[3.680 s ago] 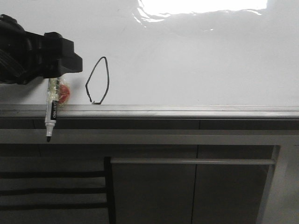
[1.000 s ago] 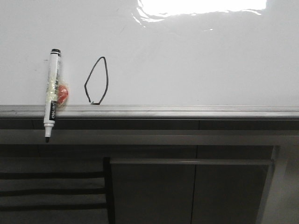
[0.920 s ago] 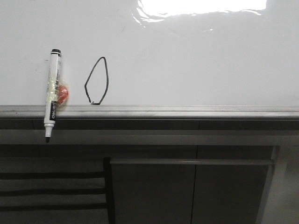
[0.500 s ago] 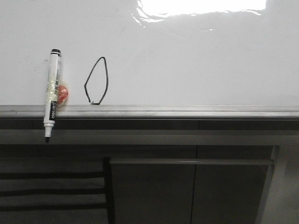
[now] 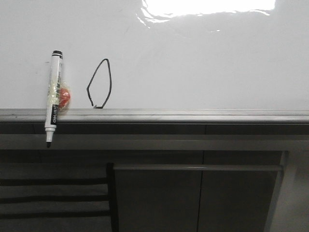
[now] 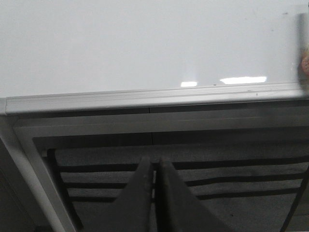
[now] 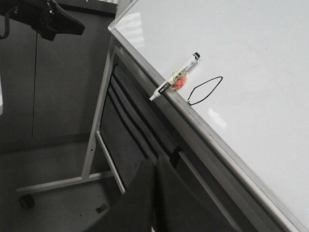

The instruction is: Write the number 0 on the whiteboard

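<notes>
Standing drawn on the whiteboard [image 5: 203, 58], low and toward the left, just above the rail [image 5: 193, 115]: the 0 [image 5: 100, 83], a thin black loop, taller than wide, pointed at top, with a small gap at the bottom. Visible too from the right wrist, the 0 [image 7: 205, 90] lying just beside the marker [image 7: 175, 77]. Parked to the left of the 0 in the front view, the marker [image 5: 53, 96], upright, dark end up, tip down and hanging past the rail, apparently stuck to the board by the red-and-yellow piece [image 5: 63, 96] at its middle, probably a magnet or clip, which would explain why it stays without a grip. Out of the front view altogether, both arms. Left gripper [image 6: 155, 193]: jaws pressed together, holding nothing, aimed below the rail [image 6: 145, 99] well to the side of the writing. Right gripper [image 7: 153, 203]: jaws likewise closed and empty, pulled well back from the whiteboard [image 7: 251, 53], likely so as not to smear the ink or block the front camera. Judged from the finished loop and the stowed marker: task essentially complete, with only the bottom gap short of a clean 0. No sign of smudging around the stroke.
</notes>
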`<state>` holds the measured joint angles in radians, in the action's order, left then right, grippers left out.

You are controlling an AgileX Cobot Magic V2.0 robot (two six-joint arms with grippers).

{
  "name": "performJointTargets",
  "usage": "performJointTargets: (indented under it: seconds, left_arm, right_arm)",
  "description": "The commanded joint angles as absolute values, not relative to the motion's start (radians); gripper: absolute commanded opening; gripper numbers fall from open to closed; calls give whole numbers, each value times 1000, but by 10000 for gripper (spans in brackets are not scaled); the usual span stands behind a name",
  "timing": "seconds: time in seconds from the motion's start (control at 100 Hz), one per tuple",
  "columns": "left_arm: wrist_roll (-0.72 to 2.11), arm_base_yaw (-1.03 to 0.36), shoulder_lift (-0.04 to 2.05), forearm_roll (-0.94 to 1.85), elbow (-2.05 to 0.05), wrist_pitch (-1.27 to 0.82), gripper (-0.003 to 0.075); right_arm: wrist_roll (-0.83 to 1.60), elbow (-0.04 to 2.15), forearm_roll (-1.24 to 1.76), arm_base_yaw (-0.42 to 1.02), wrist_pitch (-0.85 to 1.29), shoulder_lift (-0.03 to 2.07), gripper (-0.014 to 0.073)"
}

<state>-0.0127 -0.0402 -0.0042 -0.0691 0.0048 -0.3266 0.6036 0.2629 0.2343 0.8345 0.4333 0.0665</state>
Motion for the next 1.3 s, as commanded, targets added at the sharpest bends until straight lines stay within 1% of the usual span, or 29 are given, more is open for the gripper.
performJointTargets:
  seconds: [0.0,0.52,0.66,0.81,0.85,0.89,0.97,1.09,1.14,1.19,1.29]
  left_arm:
    - [-14,-37,-32,-64,35,-271,-20]
    - [-14,-37,-32,-64,35,-271,-20]
    - [-14,-37,-32,-64,35,-271,-20]
    - [-14,-37,-32,-64,35,-271,-20]
    - [-14,-37,-32,-64,35,-271,-20]
    - [-14,-37,-32,-64,35,-271,-20]
    - [-14,-37,-32,-64,35,-271,-20]
    - [-14,-37,-32,-64,35,-271,-20]
    - [-14,-37,-32,-64,35,-271,-20]
    - [-14,-37,-32,-64,35,-271,-20]
    - [-14,-37,-32,-64,35,-271,-20]
  right_arm:
    - [603,287,244,830,362,75,-57]
    - [603,285,244,830,349,75,-57]
    - [603,213,244,830,196,75,-57]
    - [603,12,244,823,-127,79,-57]
    - [603,-35,244,812,-176,79,-57]
    - [603,-16,247,784,-79,75,-57]
    - [574,-25,247,700,-94,68,-57]
    - [446,-25,245,495,-40,31,-57]
    - [400,-25,224,388,0,1,-57]
    - [305,-25,165,296,49,-35,-57]
    - [128,-25,68,153,100,-30,-57]
